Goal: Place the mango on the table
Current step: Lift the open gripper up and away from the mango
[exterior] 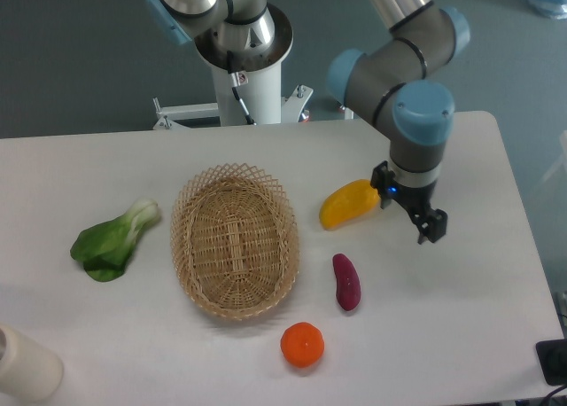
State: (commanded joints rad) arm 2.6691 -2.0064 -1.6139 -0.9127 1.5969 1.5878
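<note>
The mango [348, 204] lies on the tabletop [461, 282], tilted with its orange end up toward the right and its yellow end down toward the left. It sits just right of the basket [236, 241], outside the rim, and above the purple vegetable [346, 282]. Nothing grips it: the tool [416, 218] is off to its right, past the orange end, with only a narrow gap between that end and the nearer finger. The fingers look parted with nothing between them, though from this angle the gap is hard to read.

By the look of things the placing itself is done, and the step in hand is the retreat. To do that well, the tool should go up and away to the right, not back across the fruit, since a brush on the orange end could roll or spin a smooth, rounded thing like this toward the basket or the vegetable. Keep the fingers apart while clearing. A straight lift first, then any sideways travel, is the safe order.

Farther out, an orange [302, 345] sits near the front edge and a leafy green [113, 241] lies left of the basket, both well clear of the tool.
</note>
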